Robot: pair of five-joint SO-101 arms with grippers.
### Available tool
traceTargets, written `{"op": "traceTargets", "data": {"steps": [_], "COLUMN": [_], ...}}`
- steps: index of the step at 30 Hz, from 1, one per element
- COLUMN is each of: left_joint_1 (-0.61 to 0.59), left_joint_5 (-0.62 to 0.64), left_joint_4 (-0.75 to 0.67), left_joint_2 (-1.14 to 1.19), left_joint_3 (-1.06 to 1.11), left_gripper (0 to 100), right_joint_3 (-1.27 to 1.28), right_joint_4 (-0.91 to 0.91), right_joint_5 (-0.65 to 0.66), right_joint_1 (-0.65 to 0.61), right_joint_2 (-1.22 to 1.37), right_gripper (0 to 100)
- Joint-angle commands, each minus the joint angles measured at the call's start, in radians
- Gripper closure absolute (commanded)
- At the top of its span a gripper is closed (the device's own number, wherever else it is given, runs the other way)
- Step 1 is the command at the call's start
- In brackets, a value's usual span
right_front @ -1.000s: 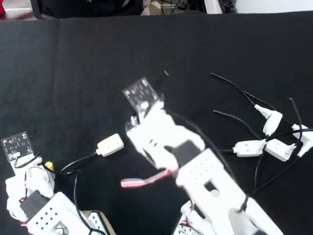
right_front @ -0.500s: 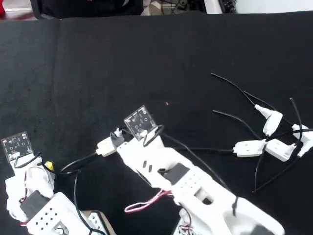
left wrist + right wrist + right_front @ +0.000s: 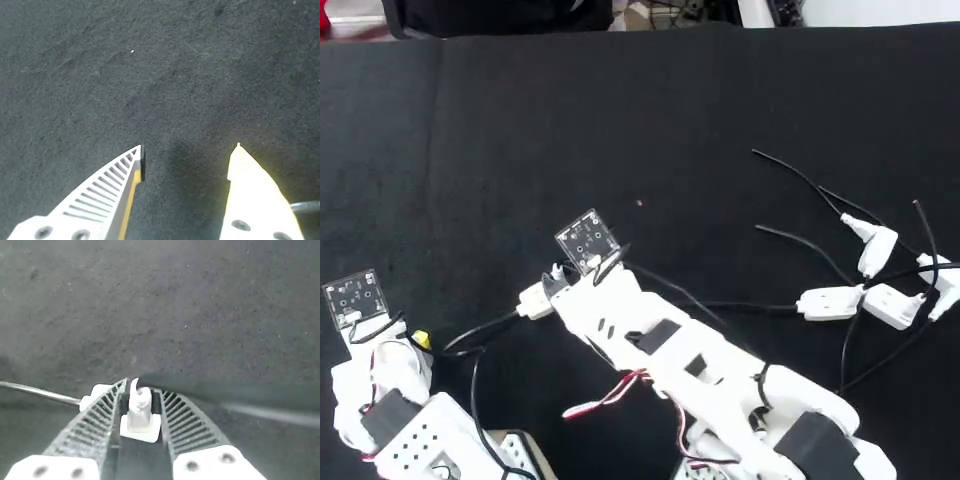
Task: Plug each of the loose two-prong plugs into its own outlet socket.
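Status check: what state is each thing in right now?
Left tool: open, empty.
Right tool: shut on plug.
Plug: gripped, not inserted.
Socket: on the cloth beside the right tool, unplugged.
Far plug: loose on the cloth.

from above, the right arm (image 3: 700, 370) hid part of the outlet socket (image 3: 532, 300) and the plug (image 3: 140, 415) in the right gripper (image 3: 139, 385). in the right wrist view the plug's prongs and a cable (image 3: 240, 392) beside it were blurred.
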Motion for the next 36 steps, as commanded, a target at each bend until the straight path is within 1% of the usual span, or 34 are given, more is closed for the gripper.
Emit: {"op": "traceTargets", "data": {"steps": [1, 3, 13, 18, 21, 28, 36], "left_joint_1": [0.012, 0.012, 0.010, 0.008, 0.008, 0.008, 0.007], "left_joint_5": [0.009, 0.009, 0.009, 0.009, 0.009, 0.009, 0.009], "left_joint_4": [0.005, 0.005, 0.005, 0.005, 0.005, 0.005, 0.005], "left_joint_2": [-0.011, -0.011, -0.011, -0.011, -0.011, -0.011, -0.011], "left_joint_3": [0.016, 0.016, 0.016, 0.016, 0.016, 0.016, 0.016], "left_gripper": [72, 72, 72, 72, 72, 72, 72], "right_joint_3": [-0.056, -0.053, -0.054, -0.091, -0.128, -0.114, -0.117], "right_joint_4": [-0.021, -0.018, -0.025, -0.057, -0.044, -0.044, 0.081], "right_joint_5": [-0.005, 0.014, 0.015, 0.015, 0.014, 0.014, 0.049], "right_joint_1": [0.002, 0.005, 0.005, 0.035, 0.038, 0.041, 0.037], "right_joint_2": [0.007, 0.007, 0.007, 0.082, 0.125, 0.117, 0.105], "right_gripper": [98.6, 98.6, 98.6, 98.6, 98.6, 98.6, 98.6]}}
